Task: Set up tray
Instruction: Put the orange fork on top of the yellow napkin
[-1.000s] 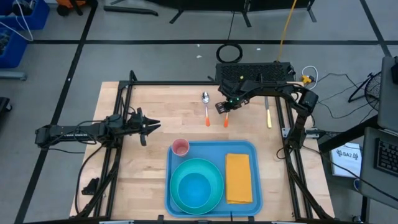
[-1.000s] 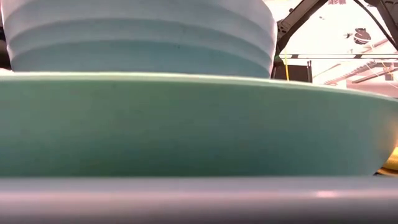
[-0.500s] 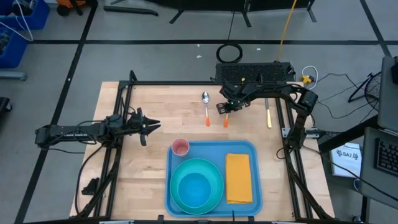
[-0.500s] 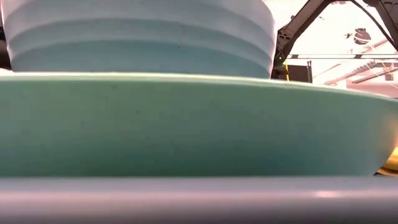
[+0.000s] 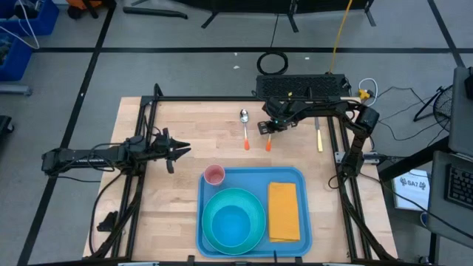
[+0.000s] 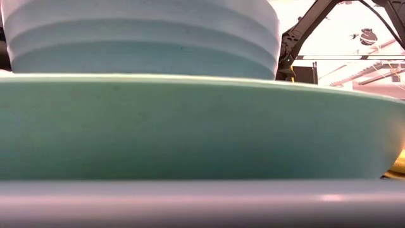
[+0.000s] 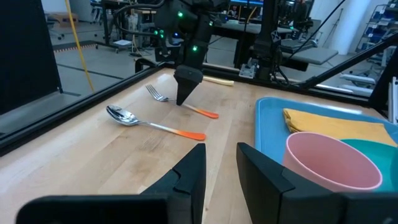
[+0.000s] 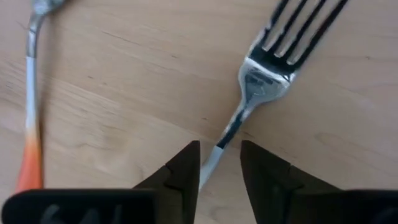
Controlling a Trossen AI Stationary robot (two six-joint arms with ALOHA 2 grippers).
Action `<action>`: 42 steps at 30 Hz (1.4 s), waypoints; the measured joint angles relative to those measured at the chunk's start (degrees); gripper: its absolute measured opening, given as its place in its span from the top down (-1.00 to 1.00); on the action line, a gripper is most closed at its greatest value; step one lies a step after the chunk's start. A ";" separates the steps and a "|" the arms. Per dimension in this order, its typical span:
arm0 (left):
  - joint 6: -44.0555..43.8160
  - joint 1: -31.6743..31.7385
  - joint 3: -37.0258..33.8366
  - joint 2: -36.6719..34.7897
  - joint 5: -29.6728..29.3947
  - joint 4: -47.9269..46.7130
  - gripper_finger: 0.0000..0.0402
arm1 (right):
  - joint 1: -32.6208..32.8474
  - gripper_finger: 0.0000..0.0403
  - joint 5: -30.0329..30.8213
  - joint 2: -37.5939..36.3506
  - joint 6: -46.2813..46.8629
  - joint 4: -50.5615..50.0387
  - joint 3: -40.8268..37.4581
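The light-blue tray (image 5: 251, 177) lies at the table's near middle. It holds a teal plate (image 5: 255, 203) with a blue bowl (image 5: 230, 223) in it, a pink cup (image 5: 214, 175) and a folded yellow napkin (image 5: 283, 212). A fork (image 8: 264, 78) with an orange handle end (image 7: 205, 113) lies flat on the table beyond the tray. My right gripper (image 8: 219, 163) is open and points down over the fork. Its fingers stand on either side of the fork's thin metal stem (image 8: 229, 134) without touching it. My left gripper (image 7: 221, 165) is open and empty at the table's left.
A spoon (image 5: 244, 127) with an orange handle lies just left of the fork. A knife (image 5: 318, 134) with a yellow handle lies to the right, near the frame. Bare wood lies left of the tray. In the low view the plate (image 6: 190, 126) fills the picture.
My right arm has shifted slightly above the fork. The fork, the spoon and everything on the tray have stayed where they were.
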 joint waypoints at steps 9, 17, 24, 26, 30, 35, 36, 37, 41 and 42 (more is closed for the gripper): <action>0.00 0.01 0.00 0.02 0.00 -0.02 0.54 | 2.45 0.71 -1.12 0.43 -0.62 6.95 0.00; 0.00 0.01 0.00 0.00 0.00 0.00 0.54 | 2.17 0.98 -0.67 0.00 -2.31 8.01 -1.99; -0.02 0.00 0.00 0.02 0.00 -0.01 0.54 | 2.35 0.78 -2.87 -0.01 -1.62 11.86 -6.08; 0.00 0.02 0.00 0.00 0.00 0.01 0.54 | 2.35 0.73 -3.14 0.01 -0.99 12.54 -6.75; 0.00 0.00 0.00 0.00 0.00 0.01 0.54 | 2.18 0.69 -3.44 0.01 -1.17 14.29 -7.59; 0.00 0.02 0.00 0.02 0.00 -0.02 0.54 | 2.18 0.93 -2.74 0.06 -4.10 14.18 -8.33; 0.00 0.00 0.00 0.01 0.00 -0.02 0.54 | 2.20 0.95 -2.32 0.06 -4.40 14.16 -8.48; 0.00 0.01 0.00 0.01 0.00 0.01 0.54 | 2.22 0.95 -2.06 0.08 -4.38 14.14 -8.67; 0.00 0.02 0.00 0.02 0.00 -0.01 0.54 | 2.22 0.97 -1.43 0.10 -5.12 14.18 -9.05; 0.00 0.02 0.00 0.00 0.00 -0.01 0.54 | 2.22 0.98 -0.99 0.10 -5.37 14.19 -9.05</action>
